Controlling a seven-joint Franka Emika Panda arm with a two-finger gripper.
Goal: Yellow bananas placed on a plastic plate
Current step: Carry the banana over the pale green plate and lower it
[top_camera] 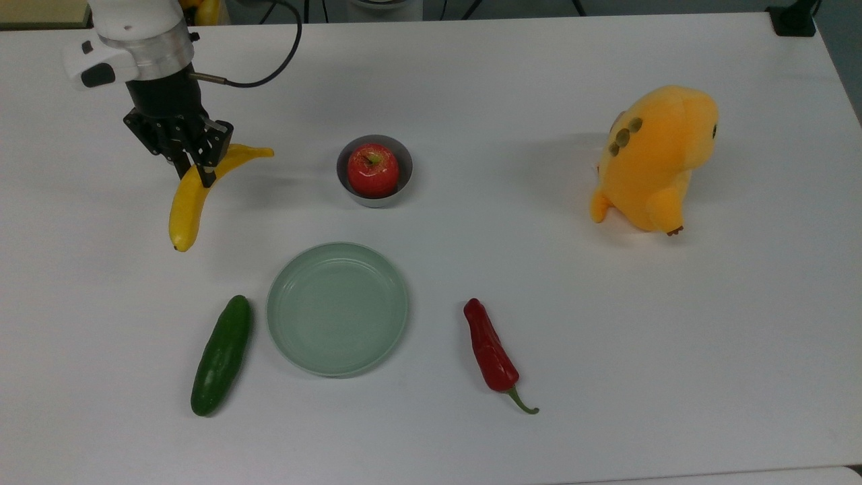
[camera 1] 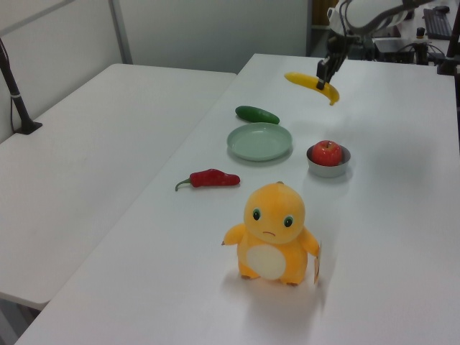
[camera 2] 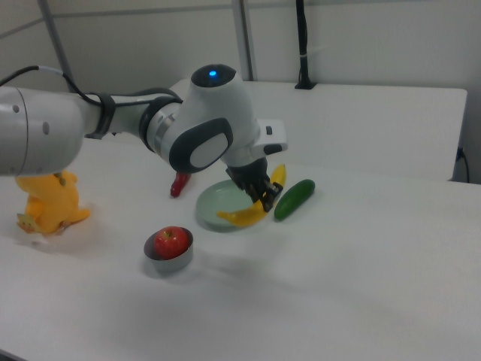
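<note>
The yellow banana (top_camera: 189, 199) (camera 1: 308, 82) (camera 2: 246, 216) hangs in the air above the table, held near its middle by my gripper (top_camera: 194, 170) (camera 1: 321, 77) (camera 2: 264, 198), which is shut on it. In the top view it hovers up and to the left of the pale mint-green plate (top_camera: 337, 307), which lies flat with nothing in it. In the left view the plate (camera 1: 259, 141) sits below and to the left of the lifted banana. In the right view the banana overlaps the plate (camera 2: 214, 201).
A grey bowl (top_camera: 401, 180) holding a red apple (top_camera: 372, 169) stands above the plate in the top view. A dark green cucumber (top_camera: 221, 354) lies left of the plate, a red chili pepper (top_camera: 492, 354) to its right. An orange plush toy (top_camera: 653, 158) stands far right.
</note>
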